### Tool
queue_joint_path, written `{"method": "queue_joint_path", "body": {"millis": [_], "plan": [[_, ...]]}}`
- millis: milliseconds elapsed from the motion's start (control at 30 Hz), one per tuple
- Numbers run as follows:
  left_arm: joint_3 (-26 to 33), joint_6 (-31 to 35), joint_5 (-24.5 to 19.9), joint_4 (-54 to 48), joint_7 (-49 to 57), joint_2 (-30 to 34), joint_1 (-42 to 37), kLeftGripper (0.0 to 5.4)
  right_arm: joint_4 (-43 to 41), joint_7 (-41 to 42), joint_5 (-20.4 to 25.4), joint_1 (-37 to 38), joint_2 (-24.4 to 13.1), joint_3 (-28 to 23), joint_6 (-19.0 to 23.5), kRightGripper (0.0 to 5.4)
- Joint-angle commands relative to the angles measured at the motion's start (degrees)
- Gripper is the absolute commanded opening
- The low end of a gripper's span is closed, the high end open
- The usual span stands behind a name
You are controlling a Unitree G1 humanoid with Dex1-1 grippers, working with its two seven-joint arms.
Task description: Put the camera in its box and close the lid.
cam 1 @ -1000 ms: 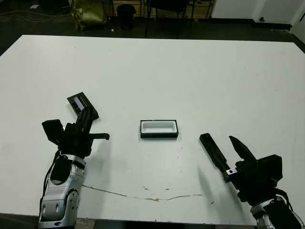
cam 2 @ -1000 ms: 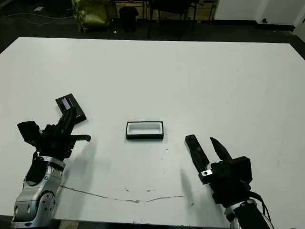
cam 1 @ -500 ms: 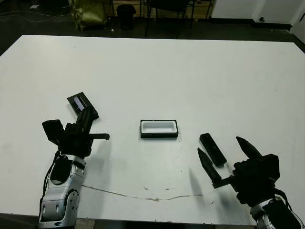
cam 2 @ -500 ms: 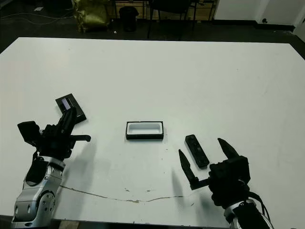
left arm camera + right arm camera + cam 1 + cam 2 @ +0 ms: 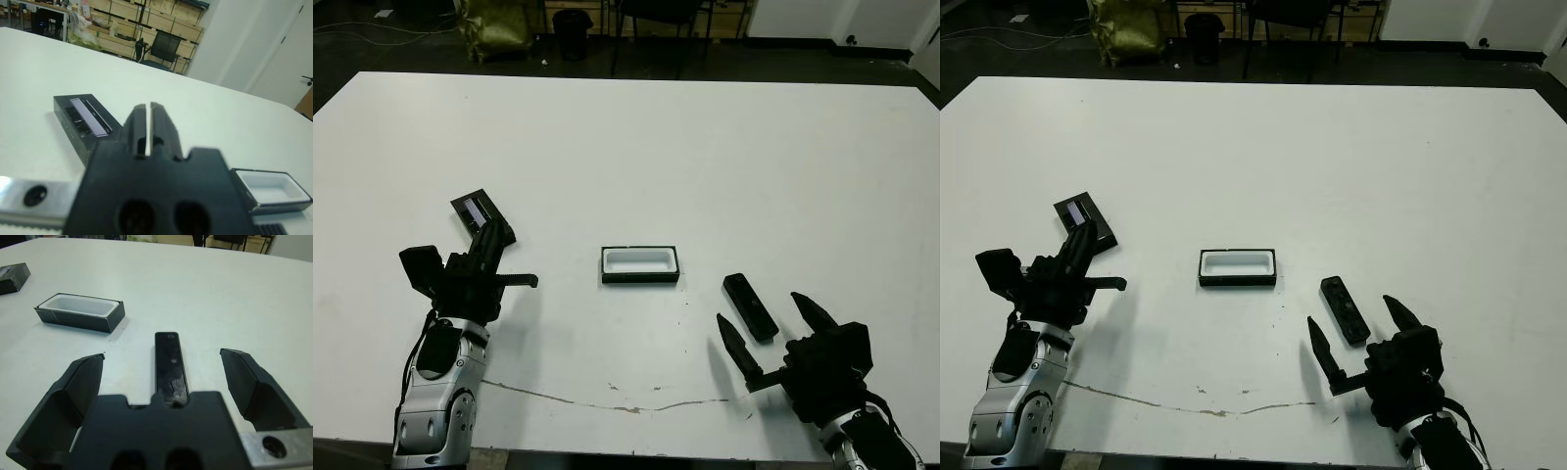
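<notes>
Your right gripper [image 5: 771,335] has its fingers spread wide, and the camera [image 5: 750,306] lies flat on the white table [image 5: 705,147] between them, touched by neither. The open box [image 5: 640,264] stands empty just to the left of the camera. Your left gripper [image 5: 495,238] has its fingers pressed together, near the lid [image 5: 476,211].

The black camera [image 5: 750,306] lies flat right of the open, white-lined box [image 5: 640,264]; the windowed lid [image 5: 481,215] lies well left.
</notes>
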Motion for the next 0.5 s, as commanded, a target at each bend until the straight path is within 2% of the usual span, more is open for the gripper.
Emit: {"method": "queue_joint_path", "body": {"millis": [33,167,333,500], "plan": [[0.29,0.37,0.13,0.65,-0.07,0.4,0.69,0.0,-0.58,-0.63,0.03,1.54,-0.98,-0.06,3.04,5.39],[0.29,0.38,0.07,0.65,-0.18,0.44,0.67,0.0,-3.02,-2.27,0.23,1.56,-0.17,0.55,6.91,5.39],[0.4,0.4,-0.16,0.6,-0.33,0.44,0.69,0.0,-3.07,-2.04,-1.01,0.8,-1.76,1.0,8.62,5.39],[0.34,1.21,0.04,-0.04,0.37,0.34,0.77,0.0,-6.41,-3.19,-0.89,1.0,-1.64,1.39,14.02,5.39]]}}
